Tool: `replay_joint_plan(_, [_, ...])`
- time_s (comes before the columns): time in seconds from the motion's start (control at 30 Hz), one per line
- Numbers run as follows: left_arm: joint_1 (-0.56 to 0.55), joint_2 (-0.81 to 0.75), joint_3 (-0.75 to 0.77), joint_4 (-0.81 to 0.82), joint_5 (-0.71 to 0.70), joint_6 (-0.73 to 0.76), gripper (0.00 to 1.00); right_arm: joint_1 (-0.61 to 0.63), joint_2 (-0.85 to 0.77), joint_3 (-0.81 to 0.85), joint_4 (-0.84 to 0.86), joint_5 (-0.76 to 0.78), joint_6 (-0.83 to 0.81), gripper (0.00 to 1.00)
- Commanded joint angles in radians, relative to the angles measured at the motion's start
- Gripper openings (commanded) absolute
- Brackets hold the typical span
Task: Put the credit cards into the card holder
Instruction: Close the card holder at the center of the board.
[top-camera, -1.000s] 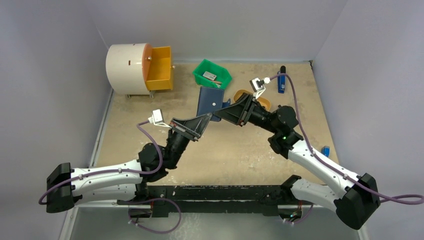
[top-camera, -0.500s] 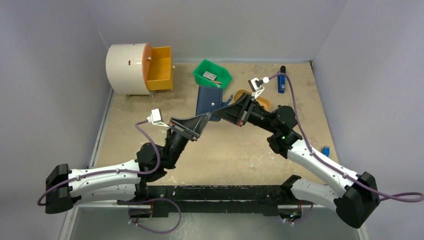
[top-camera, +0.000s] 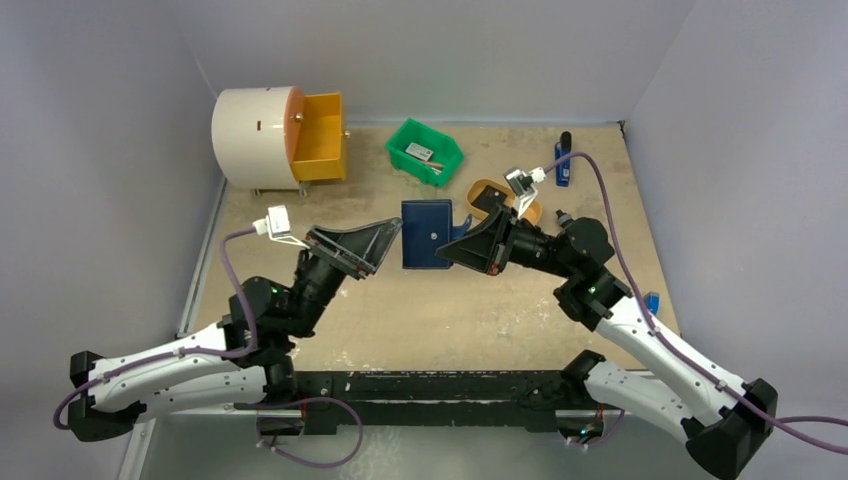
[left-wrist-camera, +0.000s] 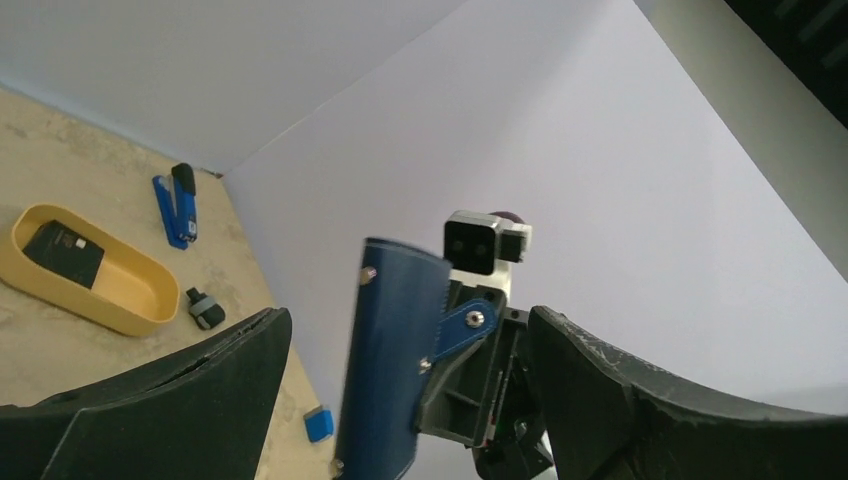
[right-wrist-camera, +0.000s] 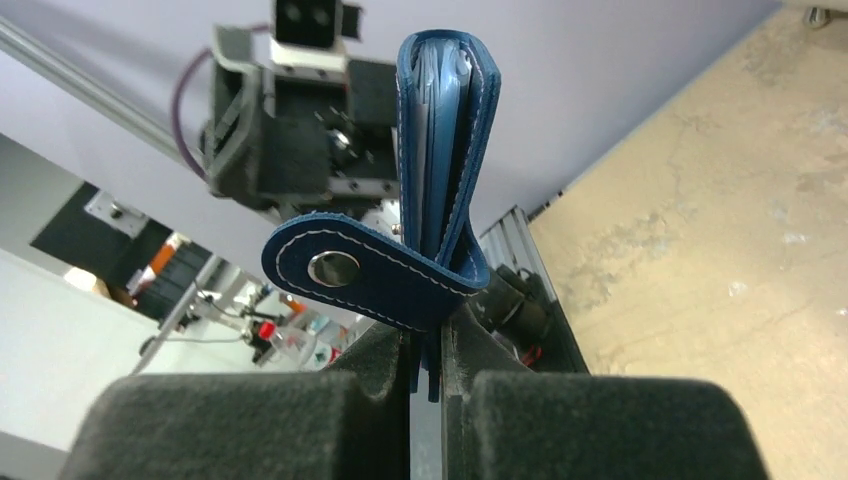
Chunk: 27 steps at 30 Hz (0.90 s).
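The card holder (top-camera: 425, 234), a navy folding wallet with a snap tab (right-wrist-camera: 340, 266), hangs above the middle of the table. My right gripper (top-camera: 448, 245) is shut on its right edge (right-wrist-camera: 425, 350), with the closed fold (right-wrist-camera: 446, 150) pointing left. Pale blue layers show between the covers; I cannot tell whether they are credit cards. My left gripper (top-camera: 388, 238) stands wide open just left of the holder, not touching it. In the left wrist view the holder (left-wrist-camera: 390, 370) sits between those spread jaws. A pale card-like piece (top-camera: 419, 151) lies in the green bin (top-camera: 447, 163).
A white drum (top-camera: 255, 135) with an orange drawer (top-camera: 320, 135) stands at the back left. A yellow tray (left-wrist-camera: 90, 305) holds a flat black square (left-wrist-camera: 65, 250). A blue-and-black stick tool (top-camera: 563, 160) lies at the back right. A small blue block (top-camera: 652, 300) is by the right wall.
My left gripper has opened, let go of the card holder and drawn back to the left. The right gripper has shut on the holder and carried it nearer.
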<state>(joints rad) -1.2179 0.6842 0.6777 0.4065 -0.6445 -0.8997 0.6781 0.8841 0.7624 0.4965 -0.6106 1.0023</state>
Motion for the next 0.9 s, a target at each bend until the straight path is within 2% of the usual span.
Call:
replay_joint_plan(0.0, [0.0, 0.0, 0.111, -0.094, 0.189, 0.174, 0.87, 0.002, -0.031, 0.075, -0.119, -0.084, -0.128, 0.0])
replay_joint_plan(0.1, [0.0, 0.039, 0.171, -0.154, 0.291, 0.212, 0.85, 0.002, -0.038, 0.078, -0.125, -0.1, -0.135, 0.0])
replay_joint_plan(0.17, [0.0, 0.056, 0.196, -0.205, 0.302, 0.217, 0.85, 0.003, -0.037, 0.088, -0.124, -0.105, -0.149, 0.0])
replay_joint_plan(0.5, [0.0, -0.063, 0.125, -0.289, 0.133, 0.173, 0.87, 0.002, -0.056, 0.119, -0.145, -0.086, -0.183, 0.0])
replay_joint_plan(0.7, [0.0, -0.048, 0.131, -0.281, 0.196, 0.175, 0.87, 0.002, -0.04, 0.154, -0.12, -0.095, -0.192, 0.0])
replay_joint_plan(0.87, [0.0, -0.015, 0.139, -0.245, 0.296, 0.18, 0.81, 0.002, -0.036, 0.147, -0.073, -0.134, -0.173, 0.0])
